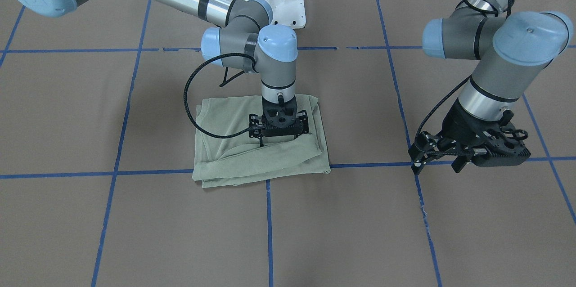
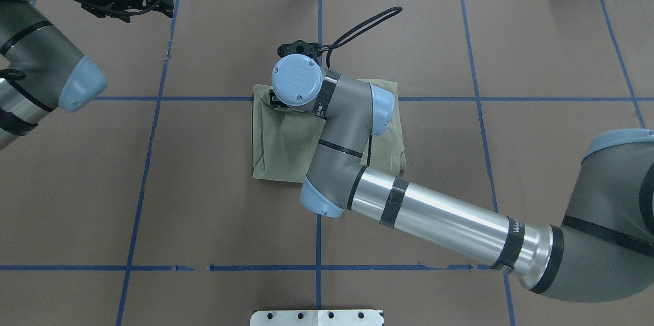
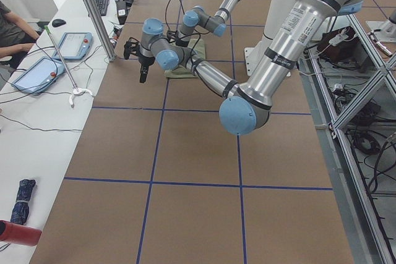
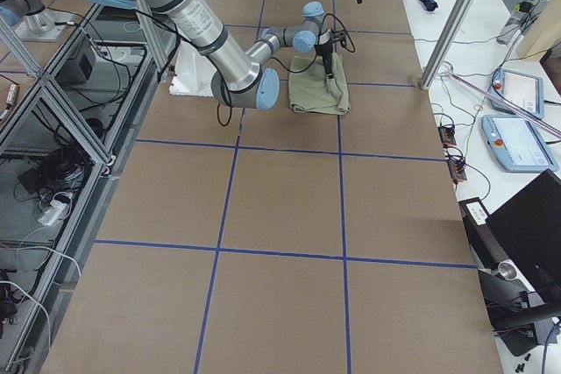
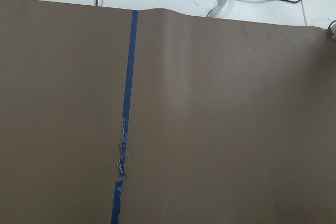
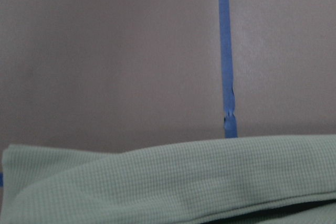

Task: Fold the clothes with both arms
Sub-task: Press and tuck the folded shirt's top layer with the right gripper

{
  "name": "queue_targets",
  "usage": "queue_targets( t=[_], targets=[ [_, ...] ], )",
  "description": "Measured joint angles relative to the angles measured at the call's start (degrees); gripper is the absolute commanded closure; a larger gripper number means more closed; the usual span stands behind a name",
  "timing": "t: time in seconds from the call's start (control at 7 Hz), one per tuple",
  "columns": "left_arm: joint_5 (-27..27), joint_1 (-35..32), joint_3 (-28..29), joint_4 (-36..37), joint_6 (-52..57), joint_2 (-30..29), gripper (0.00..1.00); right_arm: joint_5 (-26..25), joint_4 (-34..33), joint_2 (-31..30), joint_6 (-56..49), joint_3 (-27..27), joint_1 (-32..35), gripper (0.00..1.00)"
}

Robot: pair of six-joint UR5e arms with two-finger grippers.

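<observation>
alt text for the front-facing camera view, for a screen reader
The right gripper points straight down onto a folded olive-green shirt lying on a brown table marked with blue tape lines. The left gripper hangs open above bare table off to the shirt's side, holding nothing.

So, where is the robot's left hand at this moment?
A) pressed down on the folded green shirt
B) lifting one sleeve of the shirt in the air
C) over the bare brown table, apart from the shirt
C: in the front-facing view the left hand hangs over the bare table, well to the side of the folded shirt, and its wrist camera shows brown paper and blue tape.
</observation>
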Motion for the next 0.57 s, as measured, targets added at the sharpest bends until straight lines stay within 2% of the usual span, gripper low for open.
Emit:
queue_targets(
  t=[0.29,0.57],
  targets=[
    [0.00,-0.07,0.03,0.03,0.00,-0.01,0.00,0.47,4.68,3.77,-0.44,-6.42,3.20,0.00],
    [0.00,-0.33,0.03,0.03,0.00,-0.07,0.00,2.53,6.95,5.58,-0.43,-8.40,5.39,0.00]
  ],
)
